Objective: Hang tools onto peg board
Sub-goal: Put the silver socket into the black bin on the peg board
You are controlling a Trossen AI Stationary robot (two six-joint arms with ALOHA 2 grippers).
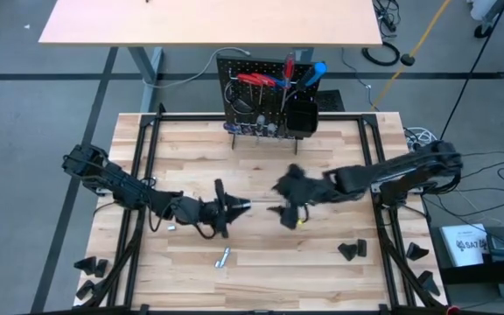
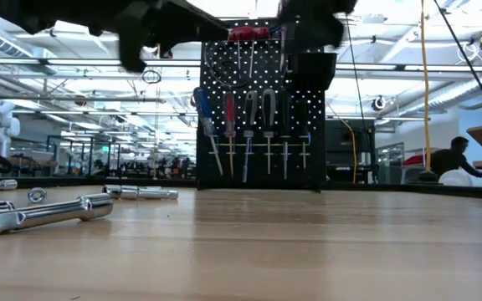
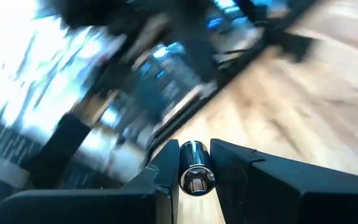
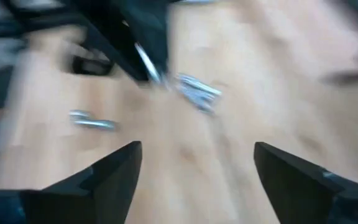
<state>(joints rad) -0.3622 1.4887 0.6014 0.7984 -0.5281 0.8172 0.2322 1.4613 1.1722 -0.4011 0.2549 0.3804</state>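
1. The left pincer [image 3: 194,171] pinches one silver socket [image 3: 196,171] between its fingers, above the desk [image 1: 261,157].
2. The right pincer [image 4: 197,168] is spread wide, holding nothing.
3. The peg board [image 1: 265,105] stands upright well beyond both pincers, with red- and blue-handled screwdrivers [image 1: 261,80] hung on it.
4. Its black box bin [image 1: 300,118]: contents cannot be told.
5. Two loose silver bits [image 1: 222,257] lie near the left pincer.

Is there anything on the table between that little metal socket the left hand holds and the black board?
Nothing visible. The socket sits in the left hand, and the bare wood between it and the board holds no objects.
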